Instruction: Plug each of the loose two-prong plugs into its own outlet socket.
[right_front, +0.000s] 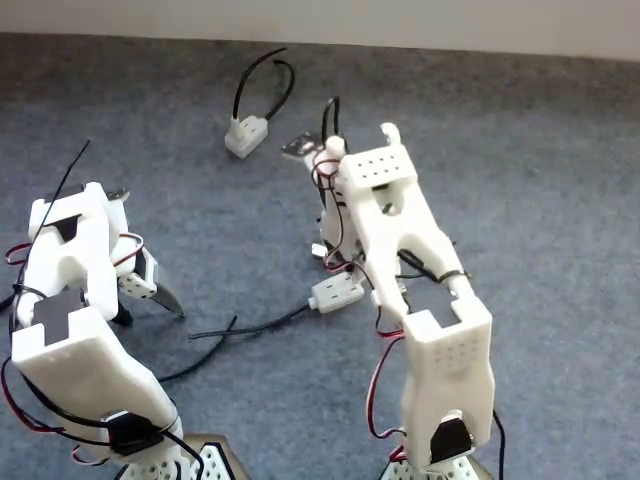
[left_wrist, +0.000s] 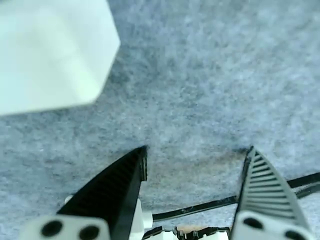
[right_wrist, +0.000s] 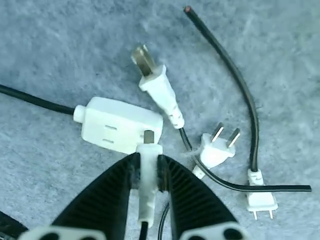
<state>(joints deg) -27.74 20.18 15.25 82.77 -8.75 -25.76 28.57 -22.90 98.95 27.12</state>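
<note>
My right gripper (right_wrist: 148, 159) is shut on a white two-prong plug (right_wrist: 148, 172). Its prongs point at the near edge of a white outlet socket (right_wrist: 120, 125), close to the slots. Three loose white plugs lie beside that socket: one with flat blades (right_wrist: 159, 90), one with angled prongs (right_wrist: 216, 150), and a small one (right_wrist: 261, 200). In the high view one socket (right_front: 337, 292) lies beside the right arm and another socket (right_front: 245, 135) farther back. My left gripper (left_wrist: 196, 150) stands open over bare carpet, also seen at the left (right_front: 150, 308).
The floor is grey carpet (right_front: 540, 170). Black cords (right_front: 240, 325) run across it between the arms, and one cord (left_wrist: 200, 207) passes under the left gripper. A looped cord (right_front: 262, 85) rises from the far socket. A blurred white block (left_wrist: 50, 55) sits close to the left camera.
</note>
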